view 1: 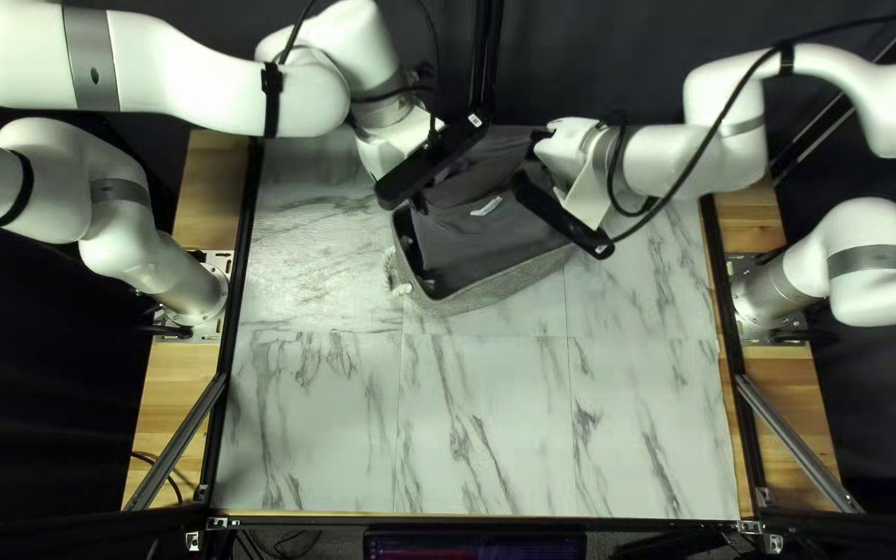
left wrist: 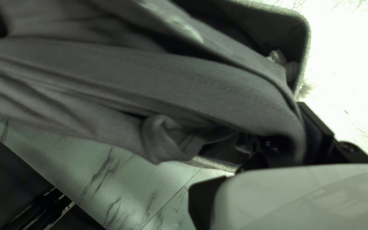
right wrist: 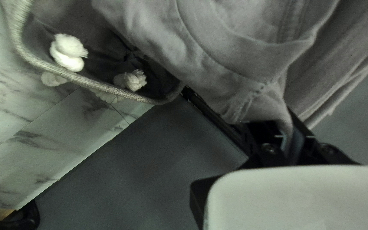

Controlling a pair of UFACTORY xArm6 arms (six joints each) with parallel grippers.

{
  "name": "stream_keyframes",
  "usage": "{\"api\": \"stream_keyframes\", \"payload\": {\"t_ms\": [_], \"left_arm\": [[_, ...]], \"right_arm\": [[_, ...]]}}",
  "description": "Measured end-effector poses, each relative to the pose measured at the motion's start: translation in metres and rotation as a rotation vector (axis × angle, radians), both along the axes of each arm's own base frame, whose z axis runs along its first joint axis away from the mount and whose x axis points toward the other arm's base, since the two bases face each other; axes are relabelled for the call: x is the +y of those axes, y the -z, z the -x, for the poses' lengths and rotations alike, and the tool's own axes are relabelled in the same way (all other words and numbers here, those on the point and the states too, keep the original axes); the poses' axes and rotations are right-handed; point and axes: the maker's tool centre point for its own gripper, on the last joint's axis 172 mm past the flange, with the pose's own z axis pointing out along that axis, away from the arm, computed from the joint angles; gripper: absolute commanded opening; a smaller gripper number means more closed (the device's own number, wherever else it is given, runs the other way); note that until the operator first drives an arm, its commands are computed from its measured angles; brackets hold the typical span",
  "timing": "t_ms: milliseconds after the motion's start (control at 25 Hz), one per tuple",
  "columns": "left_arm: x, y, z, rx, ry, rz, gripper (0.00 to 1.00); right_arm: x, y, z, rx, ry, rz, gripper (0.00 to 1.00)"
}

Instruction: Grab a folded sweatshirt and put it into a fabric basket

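My left gripper (left wrist: 295,127) and right gripper (right wrist: 287,130) both pinch the sweatshirt (view 1: 490,244); I'd lower them evenly, tuck its edges inside the basket (view 1: 500,287); then release gently.

robotics lab, by its fittings: one white jointed arm (view 1: 189,78) stands at left, a second white arm (view 1: 707,156) at right, bases on wooden boards (view 1: 178,373); marble-patterned tabletop (view 1: 490,415) lies between; black metal rails (view 1: 239,311) edge it; black cable (view 1: 723,114) loops along the second arm; dark curtain (view 1: 593,62) hangs behind; screen (view 1: 474,546) sits at near edge
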Motion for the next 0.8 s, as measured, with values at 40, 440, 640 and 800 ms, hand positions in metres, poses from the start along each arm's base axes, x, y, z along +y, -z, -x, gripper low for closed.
{"api": "stream_keyframes", "payload": {"t_ms": [40, 440, 640, 800], "left_arm": [[0.000, 0.004, 0.000, 0.001, -0.002, 0.002, 0.00], [-0.017, 0.043, -0.007, 0.018, -0.020, 0.025, 0.00], [-0.033, 0.059, -0.014, 0.031, -0.032, 0.040, 0.00], [-0.040, 0.067, -0.020, 0.038, -0.042, 0.048, 0.00]], "right_arm": [[-0.003, 0.004, -0.002, 0.000, -0.002, -0.002, 0.00], [-0.007, 0.038, -0.007, -0.017, -0.024, -0.033, 0.00], [0.007, 0.045, -0.003, -0.017, -0.032, -0.041, 0.00], [0.015, 0.059, 0.001, -0.015, -0.035, -0.047, 0.00]]}}
